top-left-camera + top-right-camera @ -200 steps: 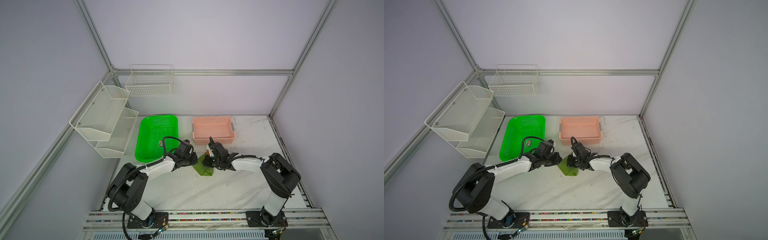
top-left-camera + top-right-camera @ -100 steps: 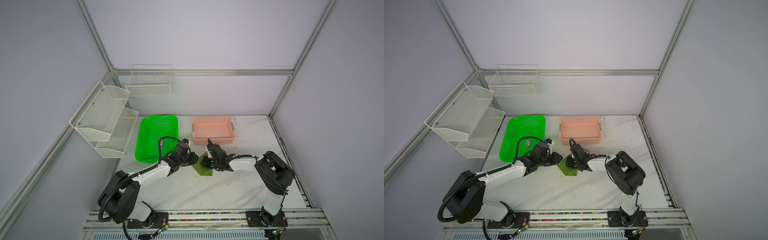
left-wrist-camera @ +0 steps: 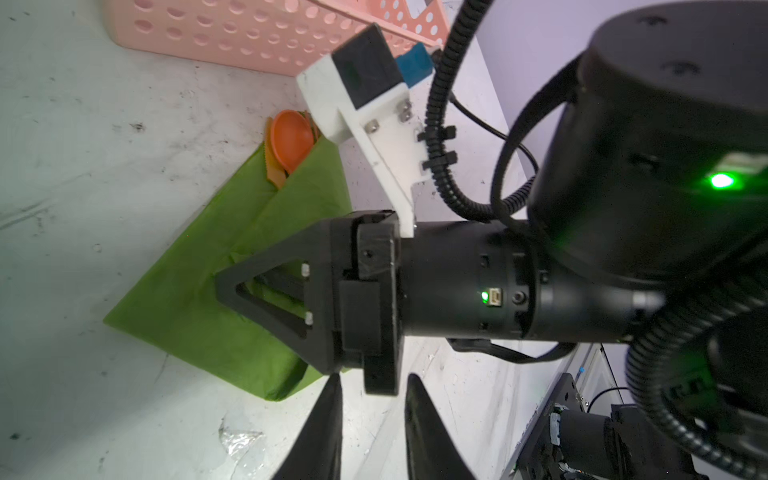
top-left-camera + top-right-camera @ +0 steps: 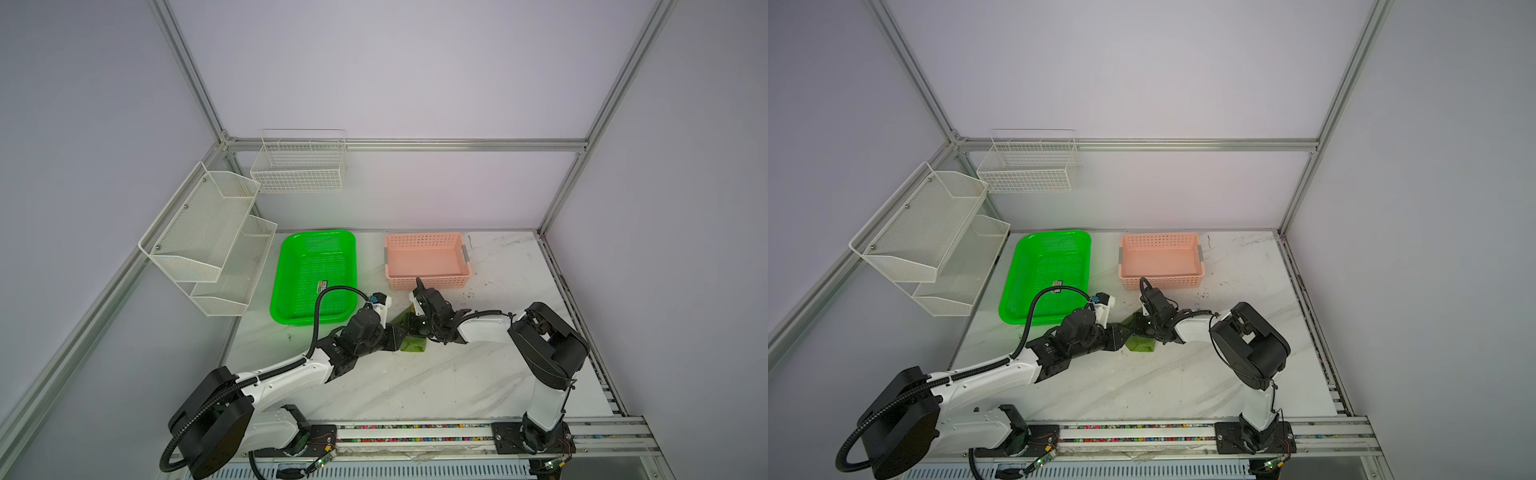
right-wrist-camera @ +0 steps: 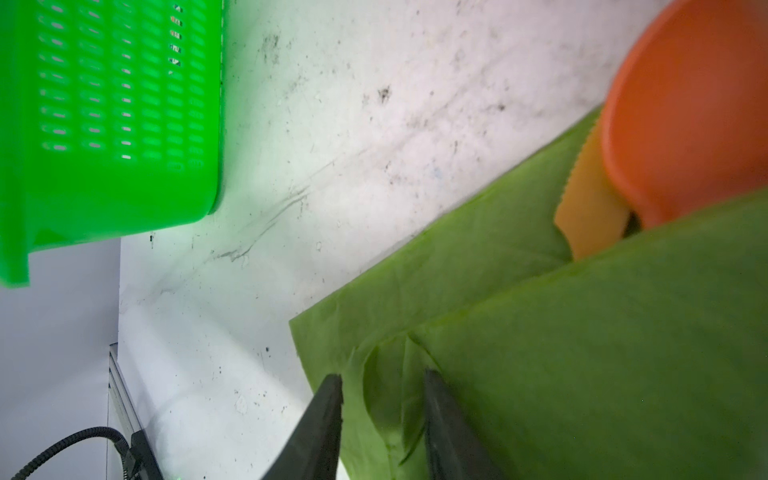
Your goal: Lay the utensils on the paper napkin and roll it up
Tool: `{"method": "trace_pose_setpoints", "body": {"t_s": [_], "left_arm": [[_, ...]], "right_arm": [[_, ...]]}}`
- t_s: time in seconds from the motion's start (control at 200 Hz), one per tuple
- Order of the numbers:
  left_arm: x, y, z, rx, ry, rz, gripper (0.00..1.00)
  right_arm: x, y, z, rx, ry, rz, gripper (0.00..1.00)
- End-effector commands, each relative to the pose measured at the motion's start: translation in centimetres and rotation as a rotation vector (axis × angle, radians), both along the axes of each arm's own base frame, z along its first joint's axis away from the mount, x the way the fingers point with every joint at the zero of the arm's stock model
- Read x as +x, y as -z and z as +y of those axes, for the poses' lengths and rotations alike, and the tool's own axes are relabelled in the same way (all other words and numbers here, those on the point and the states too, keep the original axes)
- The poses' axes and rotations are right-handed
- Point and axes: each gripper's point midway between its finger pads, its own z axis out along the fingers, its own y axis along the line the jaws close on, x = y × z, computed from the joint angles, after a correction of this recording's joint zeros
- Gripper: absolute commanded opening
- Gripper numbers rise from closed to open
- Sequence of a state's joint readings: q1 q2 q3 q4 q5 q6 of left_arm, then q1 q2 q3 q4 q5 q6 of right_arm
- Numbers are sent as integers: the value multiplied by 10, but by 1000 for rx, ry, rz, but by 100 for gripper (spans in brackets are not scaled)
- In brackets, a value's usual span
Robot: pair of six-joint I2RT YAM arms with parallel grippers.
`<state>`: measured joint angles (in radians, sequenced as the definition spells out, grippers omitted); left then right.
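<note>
Left fingers [image 3: 324, 432] and right fingers [image 5: 318, 432] slightly spread at paper napkin [image 5: 582, 353] edge, bare table [image 5: 332, 166] beside

No word, brand or number can be read in any view. The only label is a small sticker [image 4: 322, 285] on the floor of the green tray [image 4: 320, 232], which shows in both top views. It has dark and pale bands, but its print is too small to make out.
</note>
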<state>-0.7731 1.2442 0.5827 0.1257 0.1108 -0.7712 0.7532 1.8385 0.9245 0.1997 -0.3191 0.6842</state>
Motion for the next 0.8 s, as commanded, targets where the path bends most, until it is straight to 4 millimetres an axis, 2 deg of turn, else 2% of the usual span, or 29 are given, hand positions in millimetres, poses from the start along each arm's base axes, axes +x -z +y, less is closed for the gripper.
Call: {"method": "trace_pose_setpoints", "body": {"t_s": [0.0,0.255,0.35,0.42,0.59,0.795], "left_arm": [[0,3,-1,-31,-10,-40,26],[-7,12,-17,-58,40,-68,17],[-10,17,-22,-60,53,-74,15],[-12,20,-24,-67,58,-77,8],[-16,26,-22,-66,50,-90,0],[-28,23,-11,-86,39,-139,0]], "right_arm": [[-5,8,2,14,1,24,37],[-5,15,0,9,37,62,36],[-6,18,-1,5,45,72,31],[-5,21,-2,-1,50,76,26],[-6,26,-3,-17,54,90,12],[-5,30,-1,-24,51,101,6]]}}
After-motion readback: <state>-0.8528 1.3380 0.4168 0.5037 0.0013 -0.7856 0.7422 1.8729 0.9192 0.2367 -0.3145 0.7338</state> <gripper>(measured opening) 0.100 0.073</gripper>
